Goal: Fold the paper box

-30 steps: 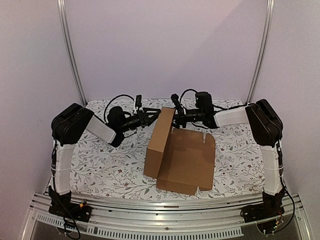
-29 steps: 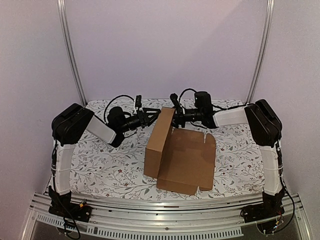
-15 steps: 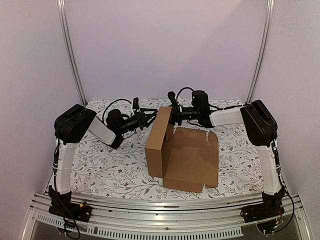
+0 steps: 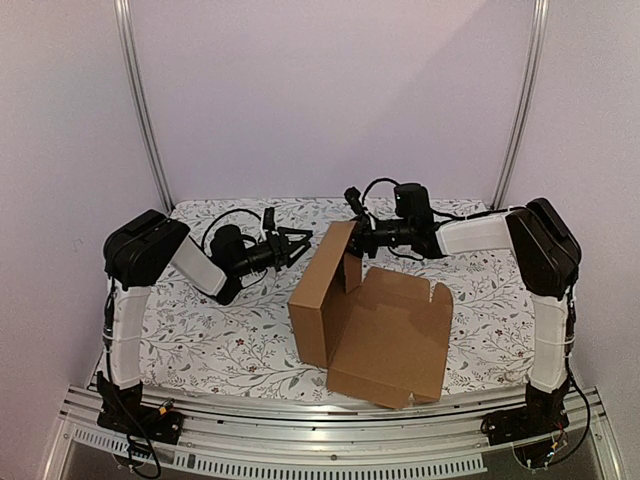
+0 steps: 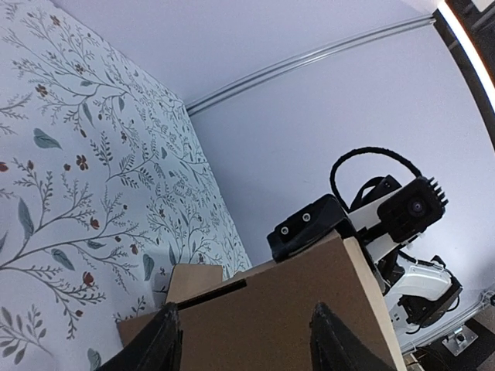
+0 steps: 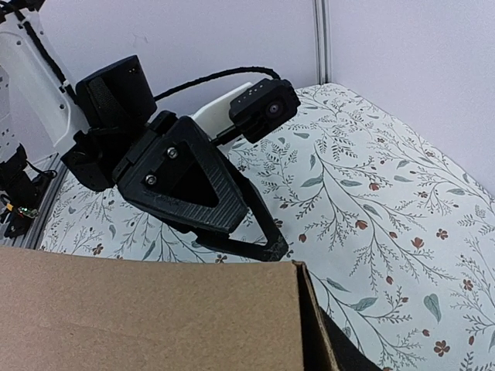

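The paper box [image 4: 385, 330] is brown cardboard, with one wide panel flat on the table and its left wall [image 4: 318, 290] standing upright. My right gripper [image 4: 352, 240] is shut on the top far corner of that wall. The right wrist view shows the cardboard [image 6: 155, 317] filling the bottom, with one dark finger [image 6: 344, 352] behind its edge. My left gripper [image 4: 298, 245] hangs open just left of the wall, apart from it. In the left wrist view the wall [image 5: 263, 317] stands beyond my open left gripper [image 5: 246, 325], and the right gripper's finger [image 5: 309, 228] hooks over its top edge.
A floral cloth [image 4: 220, 320] covers the table. Pale walls with metal posts [image 4: 140, 110] close in the back and sides. An aluminium rail [image 4: 300, 430] runs along the near edge between the arm bases.
The right arm has drawn the box to the right and turned it, with the flat panel swinging nearer. Its jaws have narrowed on the wall. The left gripper now stands clear of the wall.
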